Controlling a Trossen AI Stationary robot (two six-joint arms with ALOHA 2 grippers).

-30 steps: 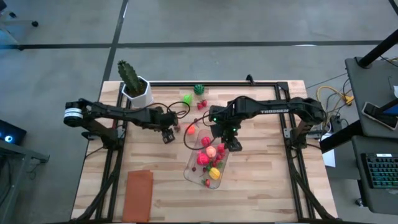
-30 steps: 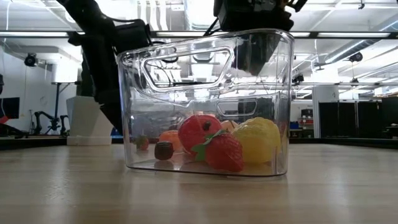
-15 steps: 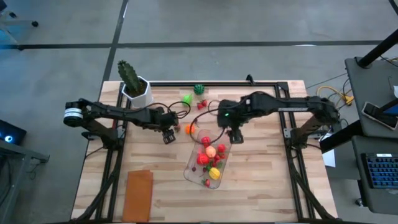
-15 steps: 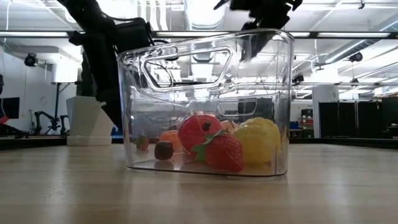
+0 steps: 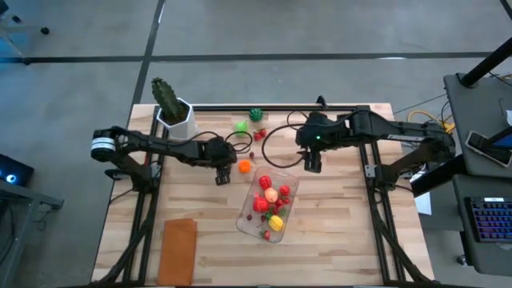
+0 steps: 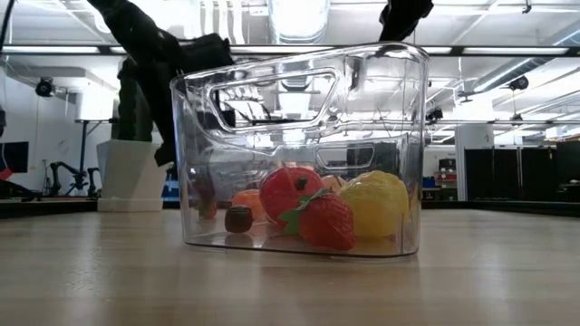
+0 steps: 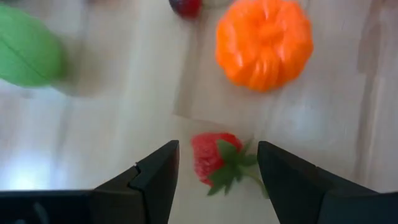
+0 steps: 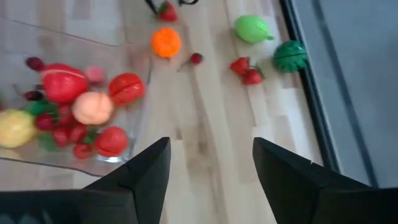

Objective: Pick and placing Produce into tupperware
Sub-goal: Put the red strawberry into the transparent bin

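Note:
The clear tupperware (image 5: 268, 204) lies on the wooden table and holds several red, peach and yellow produce pieces (image 6: 313, 210). Loose produce lies beyond it: an orange piece (image 5: 244, 166), a light green one (image 5: 241, 126), a dark green one (image 5: 256, 114) and small strawberries (image 8: 245, 70). My left gripper (image 5: 222, 178) is low over the table, open, with a strawberry (image 7: 214, 160) lying on the wood between its fingers, which do not touch it. My right gripper (image 5: 312, 164) hangs open and empty, high and to the right of the tupperware's far end.
A cactus in a white pot (image 5: 172, 108) stands at the far left corner. A flat orange-brown rectangle (image 5: 178, 248) lies near the front left. A black cable loop (image 5: 272, 148) lies beyond the tupperware. A black frame rail (image 5: 344, 106) runs along the far edge.
My right gripper has risen from over the tupperware's far end and swung toward the table's right and far edges. My left gripper has shifted a little toward the table's right, closer to the orange piece. The tupperware and its contents have stayed put.

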